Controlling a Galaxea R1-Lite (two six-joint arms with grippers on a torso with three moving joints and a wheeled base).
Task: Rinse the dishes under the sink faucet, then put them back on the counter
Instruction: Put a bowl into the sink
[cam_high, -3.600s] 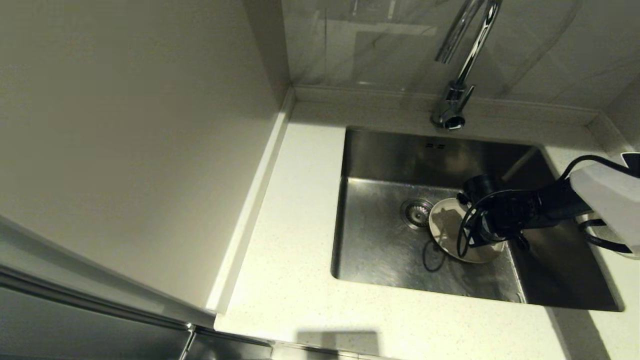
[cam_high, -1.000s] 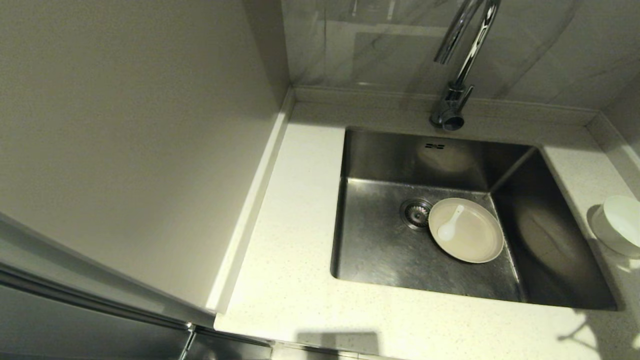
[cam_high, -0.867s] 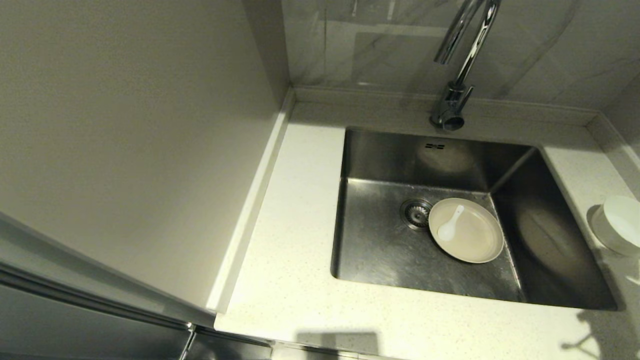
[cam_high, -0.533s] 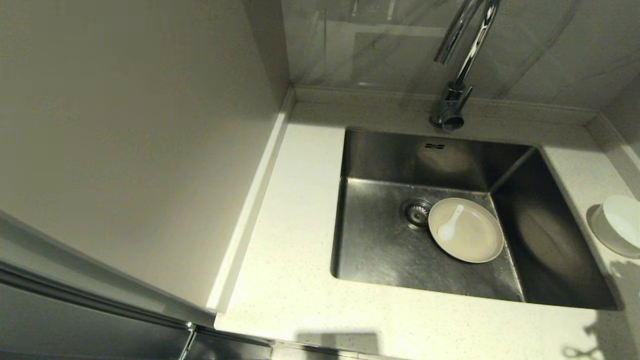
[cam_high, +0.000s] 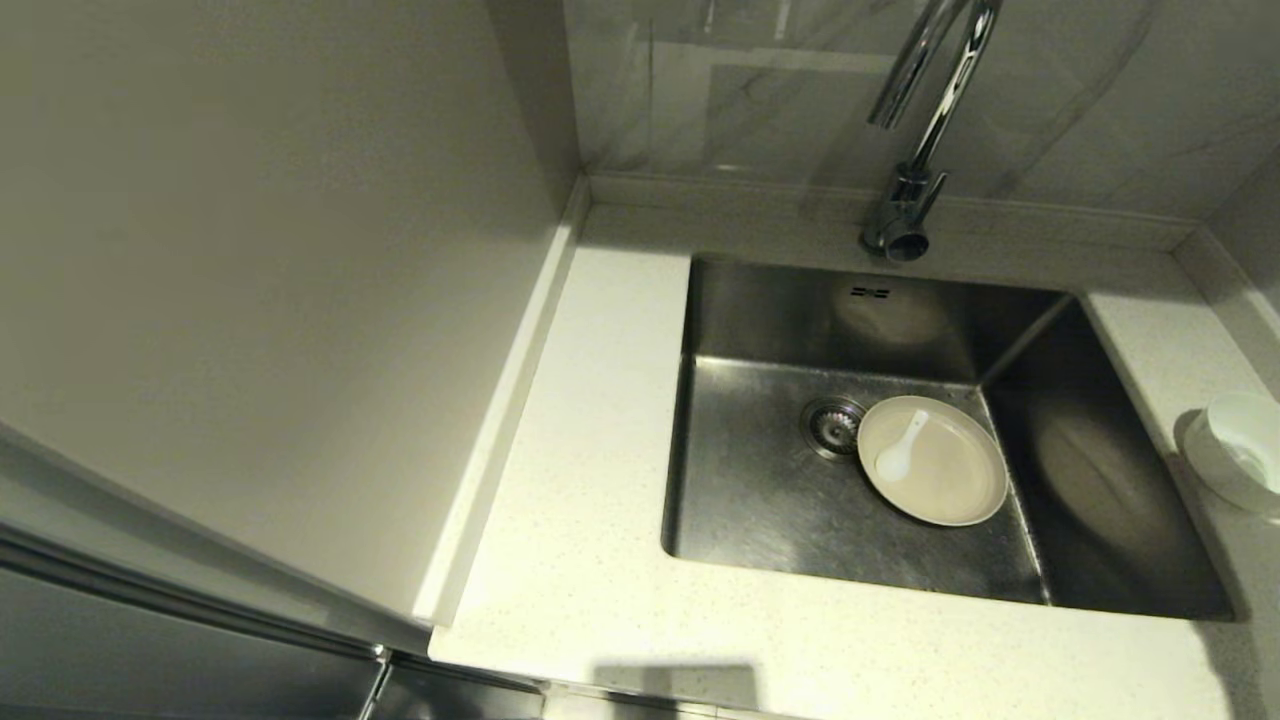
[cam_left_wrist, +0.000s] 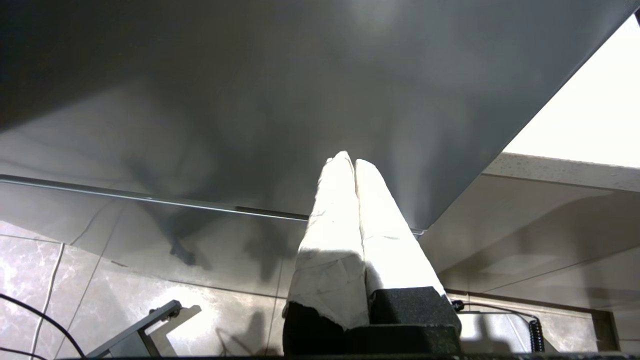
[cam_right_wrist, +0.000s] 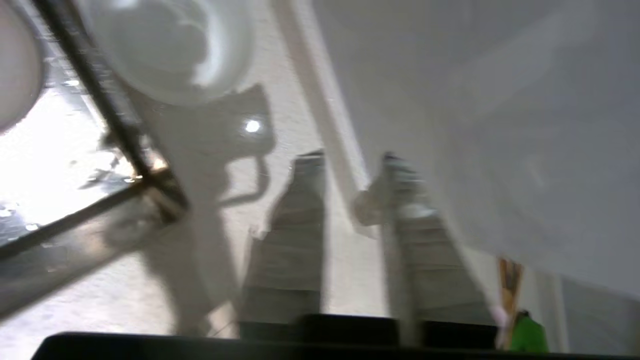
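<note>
Right gripper (cam_right_wrist: 345, 165) hovers over the counter (cam_high: 590, 400) beside the sink (cam_high: 760, 500), its fingers parted with a gap between them, holding nothing. Left gripper (cam_left_wrist: 350, 162) is parked with fingers pressed together. Inside the sink, the spoon (cam_high: 900, 450) lies on the plate (cam_high: 950, 480), just beside the drain strainer (cam_high: 832, 425). To the sink's right, the bowl (cam_high: 1240, 445) stands on the counter.

One plate (cam_high: 945, 480) is counted, with one spoon (cam_high: 899, 450) on it, and one bowl (cam_high: 1240, 450): three dishes in all. One sink (cam_high: 760, 500) is seen, with one drain strainer (cam_high: 830, 425) and two overflow slots (cam_high: 869, 292). One faucet (cam_high: 915, 180) and one worktop (cam_high: 600, 480) are counted. Two end effectors are shown: the left end effector (cam_left_wrist: 354, 162) and the right end effector (cam_right_wrist: 350, 165).
</note>
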